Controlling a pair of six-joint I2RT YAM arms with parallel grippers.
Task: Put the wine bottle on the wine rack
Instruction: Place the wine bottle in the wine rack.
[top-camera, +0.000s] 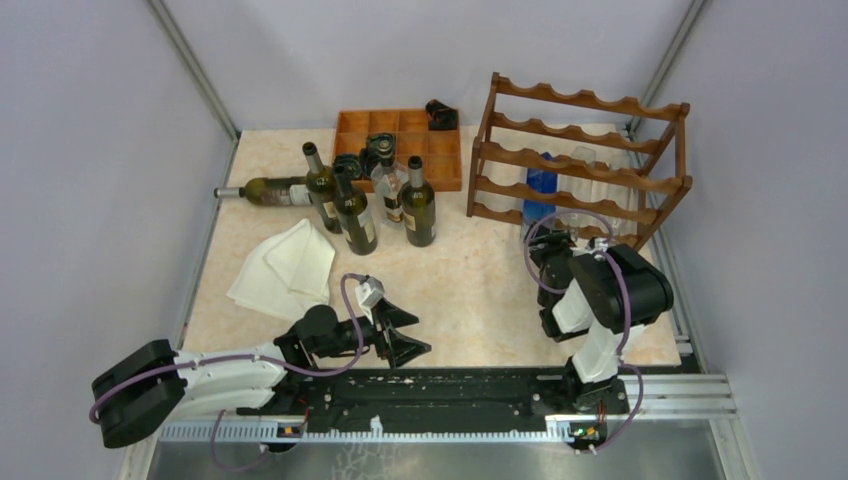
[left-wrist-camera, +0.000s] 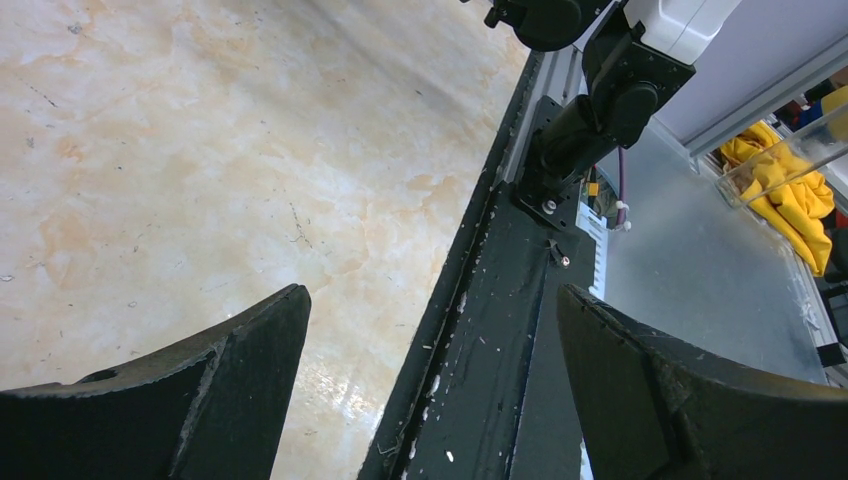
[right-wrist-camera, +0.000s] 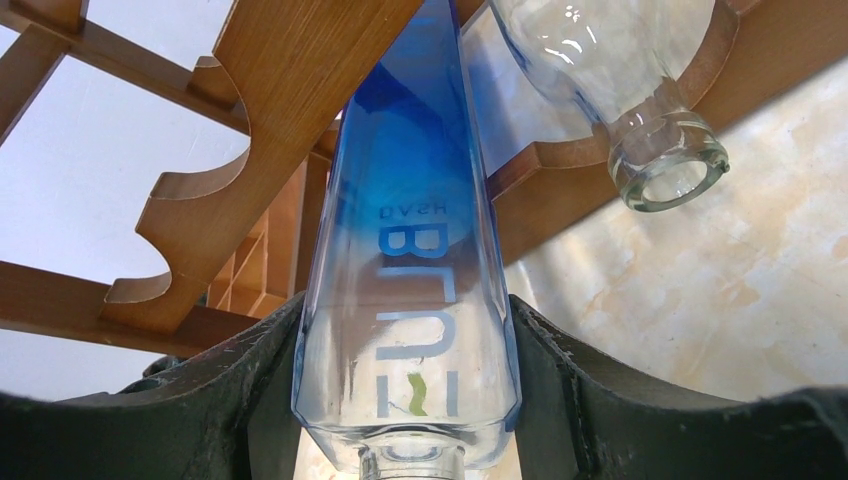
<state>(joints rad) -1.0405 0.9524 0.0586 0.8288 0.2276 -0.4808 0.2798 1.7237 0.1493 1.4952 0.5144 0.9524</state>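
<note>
Right gripper (right-wrist-camera: 405, 345) holds blue wine bottle (right-wrist-camera: 410, 200) between wine rack (right-wrist-camera: 285, 75) rails.

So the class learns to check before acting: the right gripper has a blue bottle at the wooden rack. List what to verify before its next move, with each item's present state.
1. Grip: the right gripper is closed on the blue bottle, with a finger on each side: ok.
2. Bottle resting on the wine rack rails: cannot tell.
3. Neighbouring clear bottle not touched: ok, there is a gap at its mouth.
4. The left gripper open, empty and far from the rack: ok.
5. The dark bottles out of the right arm's way: ok.
</note>
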